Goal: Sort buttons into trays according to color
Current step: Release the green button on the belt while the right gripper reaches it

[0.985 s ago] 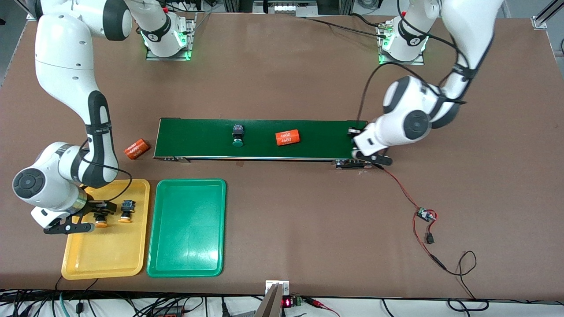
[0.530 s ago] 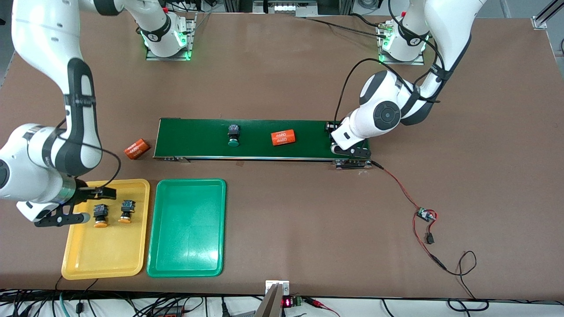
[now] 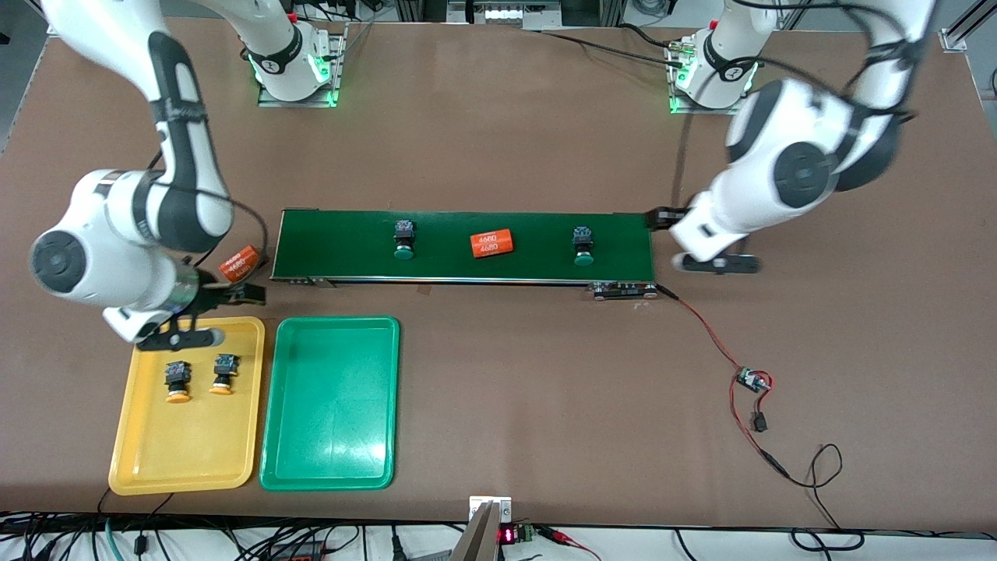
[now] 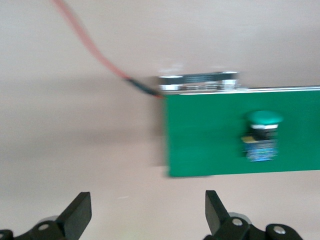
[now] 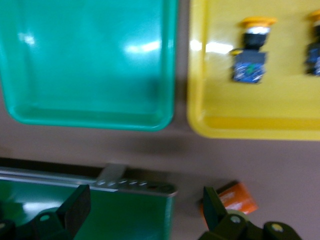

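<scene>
Buttons with yellow caps [image 3: 178,381] [image 3: 224,373] lie side by side in my yellow tray [image 3: 187,460]; the green tray [image 3: 331,467] sits just beside it. Two green-capped buttons [image 3: 403,238] [image 3: 583,245] rest on the dark belt [image 3: 335,241], an orange cylinder [image 3: 492,243] between them. My right tool [image 3: 209,315] hangs wide open and holds nothing, over the yellow tray's rim. My left tool [image 3: 705,240] gapes open, holding nothing, over the bench just off the belt's end.

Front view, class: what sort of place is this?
Probably a robotics lab bench: a dark-green belt carrying green-capped buttons, colour-matched trays, and loose wiring on the table.
</scene>
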